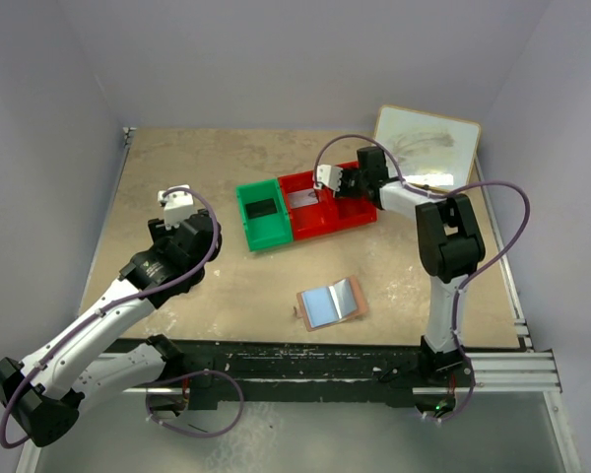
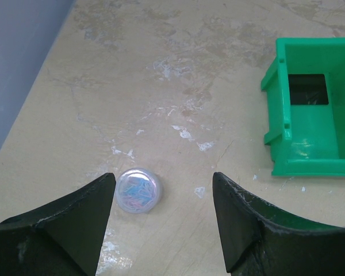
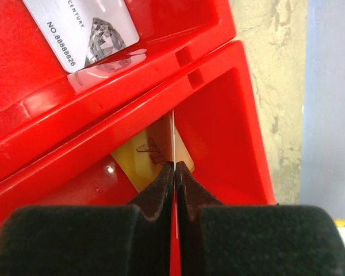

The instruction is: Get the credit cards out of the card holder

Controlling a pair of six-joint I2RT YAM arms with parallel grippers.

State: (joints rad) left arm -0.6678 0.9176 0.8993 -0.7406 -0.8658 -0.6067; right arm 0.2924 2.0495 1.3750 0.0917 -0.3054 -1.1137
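The card holder (image 1: 330,303) lies open on the table in front of the bins, pale blue-grey inside up. My right gripper (image 1: 327,178) hovers over the red bins (image 1: 320,212). In the right wrist view it (image 3: 174,164) is shut on a thin card (image 3: 173,135) seen edge-on, above a gold-yellow card (image 3: 139,158) lying in the right-hand red bin (image 3: 218,121). A white-grey card (image 3: 86,29) lies in the neighbouring red bin. A black card (image 2: 308,90) lies in the green bin (image 2: 293,123). My left gripper (image 2: 164,184) is open and empty over the bare table.
A small round clear box of paper clips (image 2: 137,190) lies between my left fingers, close to the left one. A framed whiteboard (image 1: 426,143) stands at the back right. The green bin (image 1: 264,217) sits to the left of the red bins.
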